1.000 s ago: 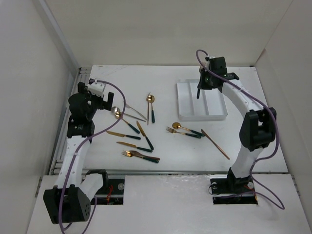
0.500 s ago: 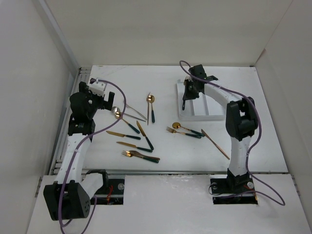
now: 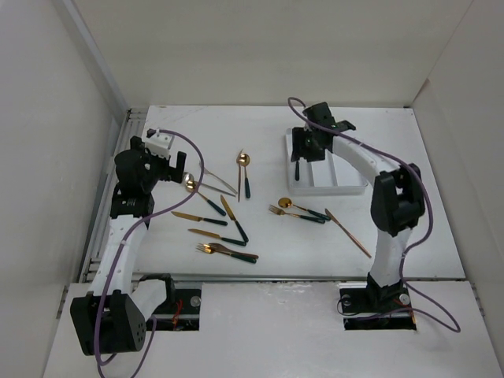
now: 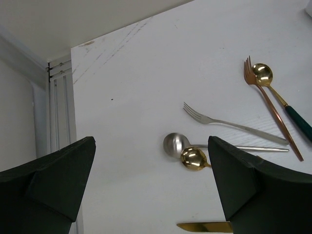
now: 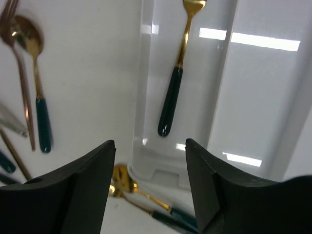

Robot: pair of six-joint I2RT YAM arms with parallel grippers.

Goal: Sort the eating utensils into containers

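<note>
Green-handled fork (image 5: 175, 78) lies lengthwise in the left compartment (image 5: 200, 117) of the tray (image 3: 331, 189); right pincer (image 5: 149, 146) over it, jaws apart, empty. Likely next: gold spoon (image 3: 307, 209) on the desk (image 3: 236, 126) just off tray's near edge, axis crosswise to compartments, right arm nearer. Left pincer (image 4: 151, 146) agape, well left of tray

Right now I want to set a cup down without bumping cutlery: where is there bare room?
Bare: the table along the far wall, and its near right corner past the copper knife; the white tray's middle compartment too. Crowded: loose utensils left of the tray.
</note>
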